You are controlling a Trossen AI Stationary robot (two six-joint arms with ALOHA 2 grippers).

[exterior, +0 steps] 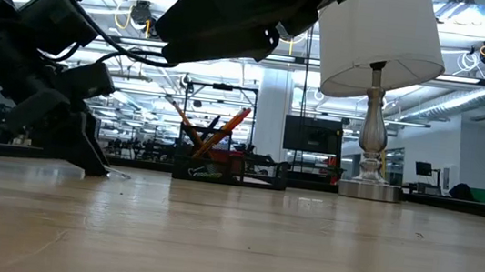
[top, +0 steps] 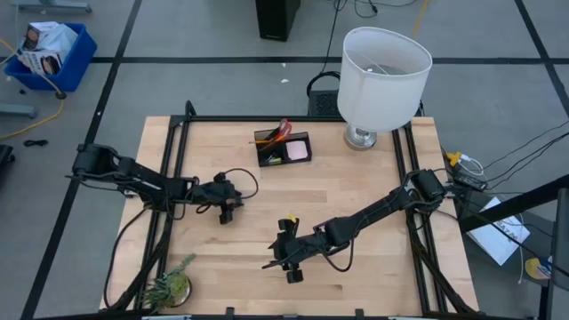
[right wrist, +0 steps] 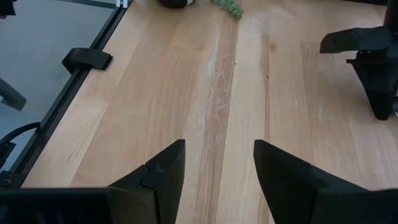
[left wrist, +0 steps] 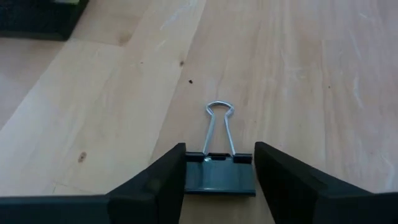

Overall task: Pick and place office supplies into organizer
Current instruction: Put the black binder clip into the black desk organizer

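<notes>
The organizer (top: 284, 148), a black open-top box at twelve o'clock on the pale wooden surface (top: 356, 191), is already loaded with orange pencils (exterior: 225, 125), red-handled scissors (top: 283, 132) and a pink sticky-note pad (top: 298, 150). One black binder clip (left wrist: 219, 177), with looped wire handles, lies on the planks at nine o'clock, bracketed by the left pincer (left wrist: 219, 180), whose fingers flank its body; firm contact cannot be confirmed. The right pincer (right wrist: 217, 180) is held at six o'clock, parted and empty. Clip delivery appears outstanding.
</notes>
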